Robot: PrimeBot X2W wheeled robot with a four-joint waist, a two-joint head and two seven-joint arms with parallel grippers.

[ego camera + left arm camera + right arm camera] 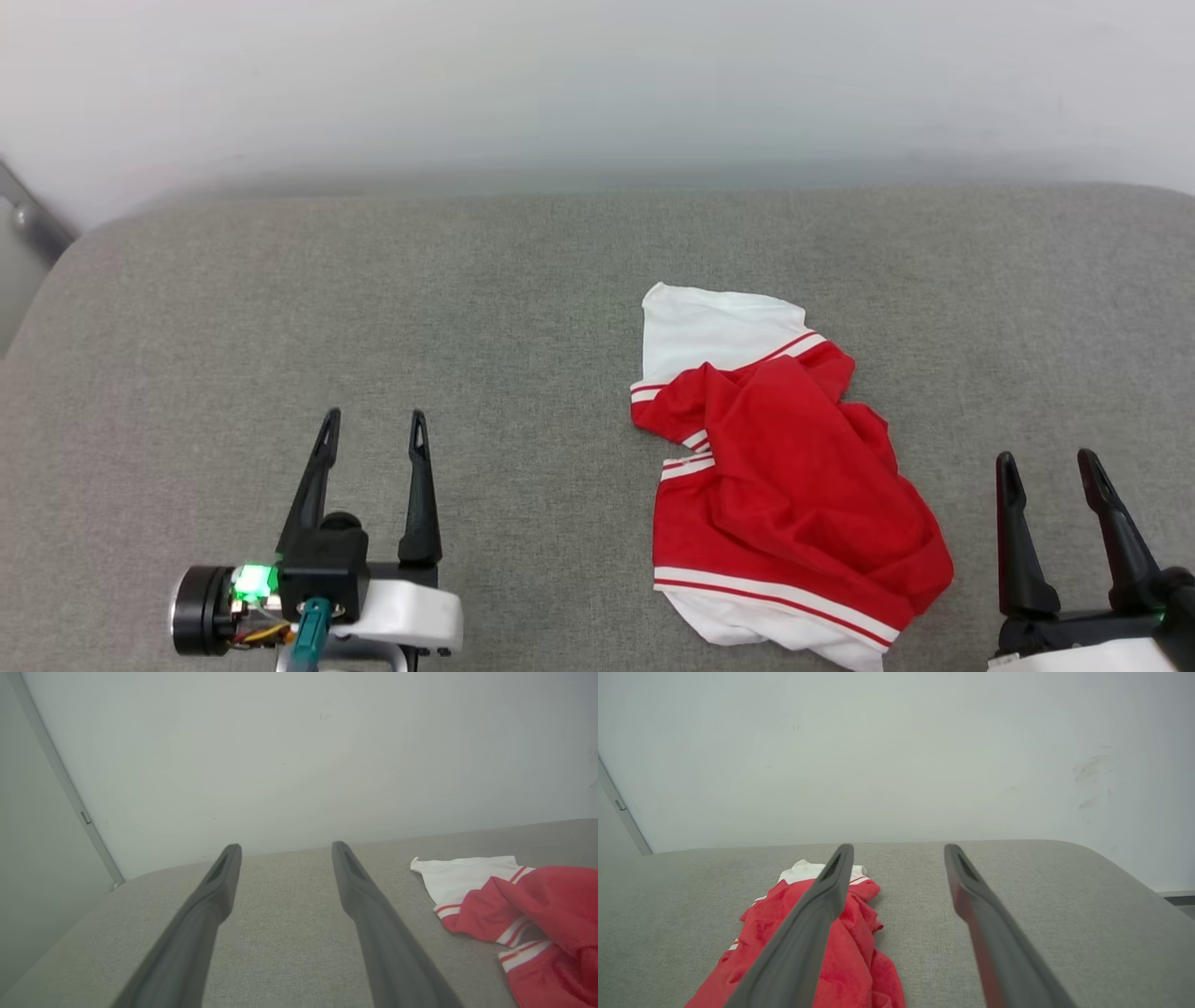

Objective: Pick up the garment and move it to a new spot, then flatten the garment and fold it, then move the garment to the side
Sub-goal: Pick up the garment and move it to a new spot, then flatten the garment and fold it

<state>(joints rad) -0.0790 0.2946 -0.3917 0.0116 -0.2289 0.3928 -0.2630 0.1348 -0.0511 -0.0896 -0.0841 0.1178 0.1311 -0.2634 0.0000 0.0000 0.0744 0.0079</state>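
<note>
1. Head view: high up, facing forward and down onto the grey padded surface (373, 308); pale wall (597, 84) along top.
2. Left wrist view: low, near the surface, looking wallward along the left gripper (285, 845); garment (537, 905) at right.
3. Right wrist view: likewise low, along the right gripper (899, 847); garment at left.
4. All three share garment, surface, wall.

The garment (794, 467) was thin, soft cloth, matt throughout; the red body was creased and rumpled, the white sleeves lay smoother. The pad (373, 308) was covered in grey woven cloth of fine, slightly rough grain, without sheen. The wall (597, 84) was smooth and matt, pale, with faint scuffs. The left gripper (374, 417) and right gripper (1047, 457) looked like dark matt plastic or rubber. The left wrist shell (411, 611) was glossy white plastic. The strip (28, 219) looked like dull grey metal.
</note>
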